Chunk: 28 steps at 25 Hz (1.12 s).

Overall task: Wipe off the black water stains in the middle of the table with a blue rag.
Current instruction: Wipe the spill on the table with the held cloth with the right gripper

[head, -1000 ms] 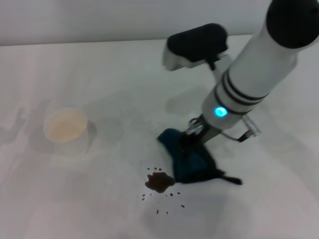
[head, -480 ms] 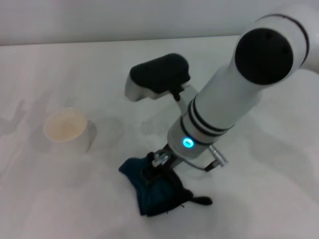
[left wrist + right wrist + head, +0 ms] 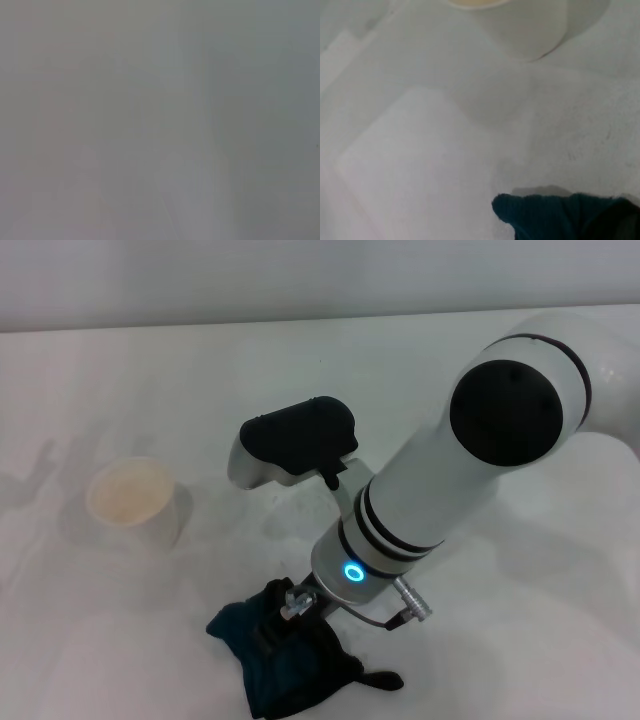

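Observation:
My right gripper (image 3: 284,618) reaches down at the front middle of the table (image 3: 120,640) and is shut on the blue rag (image 3: 286,670), pressing it flat on the surface. The rag is a dark teal bundle with a black loop trailing to its right. An edge of the rag (image 3: 555,216) also shows in the right wrist view. No black water stains show in any view; the spot where they lay is bare or covered by the rag and arm. The left gripper is out of view, and the left wrist view shows only plain grey.
A white paper cup (image 3: 136,500) stands upright at the left of the table, apart from the rag; the cup (image 3: 520,25) also shows in the right wrist view. My right arm's thick white forearm (image 3: 470,460) slants across the middle and right of the table.
The right gripper has dragged the rag leftward and toward the front edge, over the dark blotch. The blotch showed two seconds ago and no longer shows.

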Tool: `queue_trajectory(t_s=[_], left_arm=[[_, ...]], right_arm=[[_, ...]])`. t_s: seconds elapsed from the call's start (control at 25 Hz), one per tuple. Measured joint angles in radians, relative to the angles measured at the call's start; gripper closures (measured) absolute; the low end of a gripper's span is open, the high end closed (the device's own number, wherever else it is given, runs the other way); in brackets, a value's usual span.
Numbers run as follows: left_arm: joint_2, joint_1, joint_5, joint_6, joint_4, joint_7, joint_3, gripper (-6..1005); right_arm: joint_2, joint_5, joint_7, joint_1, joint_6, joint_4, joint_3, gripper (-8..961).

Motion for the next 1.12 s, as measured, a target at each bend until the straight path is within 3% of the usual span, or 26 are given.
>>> queue_trajectory(t_s=[0.2,0.6,0.8,1.12], left_arm=[[0.0,0.009,-0.083,0.0,-0.005,0.003,0.067,122],[-0.013,0.021,-0.091,-0.001,-0.009,0.008,0.074,122],[-0.021,0.021,-0.092,-0.001,-0.011,0.008,0.07,122],[-0.031,0.013,-0.092,-0.001,-0.013,0.032,0.071,123]], right_arm=[[-0.002,-0.098,0.005,0.013,0.055,0.013,0.081,867],[-0.01,-0.336,0.0,0.0,0.164,0.028,0.279,867],[-0.002,-0.304,-0.016,-0.01,0.162,0.028,0.259,866],[0.0,-0.088,-0.032,-0.006,0.069,0.004,0.103,866]])
